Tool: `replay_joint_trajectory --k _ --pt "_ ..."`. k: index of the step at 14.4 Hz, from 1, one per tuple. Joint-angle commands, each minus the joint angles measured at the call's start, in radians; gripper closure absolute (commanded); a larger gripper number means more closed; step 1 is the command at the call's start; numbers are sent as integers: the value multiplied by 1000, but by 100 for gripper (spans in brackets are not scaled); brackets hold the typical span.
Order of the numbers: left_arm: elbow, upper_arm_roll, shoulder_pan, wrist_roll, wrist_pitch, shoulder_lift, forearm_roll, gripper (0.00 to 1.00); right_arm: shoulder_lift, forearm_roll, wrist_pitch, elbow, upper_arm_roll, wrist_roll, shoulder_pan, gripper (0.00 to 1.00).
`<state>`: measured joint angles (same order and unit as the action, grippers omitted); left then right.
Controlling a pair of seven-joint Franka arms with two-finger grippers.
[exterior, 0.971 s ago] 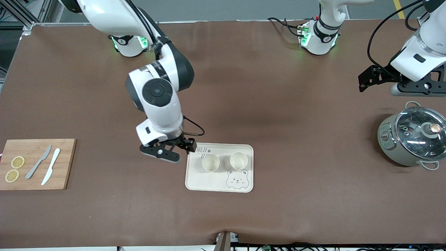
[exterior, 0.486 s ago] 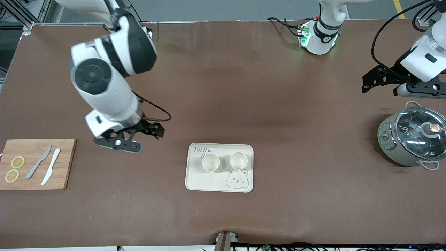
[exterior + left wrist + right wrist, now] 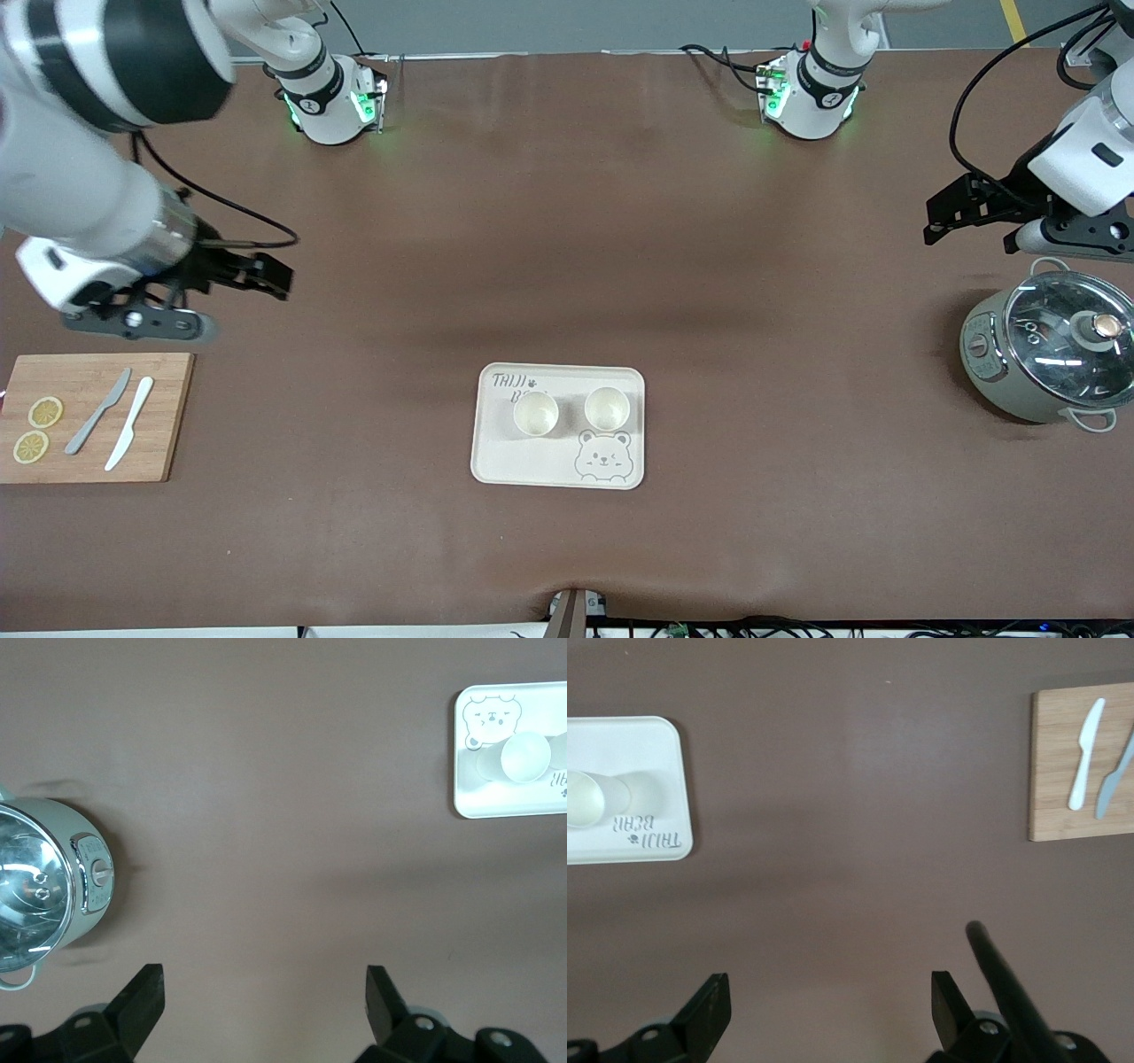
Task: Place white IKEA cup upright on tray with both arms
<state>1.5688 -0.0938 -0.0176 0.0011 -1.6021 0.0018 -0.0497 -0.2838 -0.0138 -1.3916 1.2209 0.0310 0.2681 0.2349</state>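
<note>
White cups (image 3: 536, 414) stand upright together on the tray (image 3: 505, 465). Right gripper (image 3: 257, 275) hangs spread and empty above bare table near the board (image 3: 168, 416); left gripper (image 3: 961, 208) gapes above the pot (image 3: 983, 354). Best retreat high, well clear.

two white cups (image 3: 536, 413) (image 3: 607, 408) upright, side by side on cream tray (image 3: 505, 461)

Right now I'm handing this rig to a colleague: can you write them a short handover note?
Left tool: open, empty, above the table close to the pot.
Right tool: open, empty, above the table close to the board.
Tray: mid-table, two cups upright on it, side by side.
Done: cups placed, both arms clear.
Left: nothing visible; no other cup in view.
</note>
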Motion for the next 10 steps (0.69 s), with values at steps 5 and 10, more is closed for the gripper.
replay_joint_trajectory --k 5,10 --pt "-23 11 16 62 14 6 59 0 103 25 107 25 -11 -220 -205 0" --pt "-21 11 16 60 36 6 67 0 133 23 123 41 -10 -260 -285 0"
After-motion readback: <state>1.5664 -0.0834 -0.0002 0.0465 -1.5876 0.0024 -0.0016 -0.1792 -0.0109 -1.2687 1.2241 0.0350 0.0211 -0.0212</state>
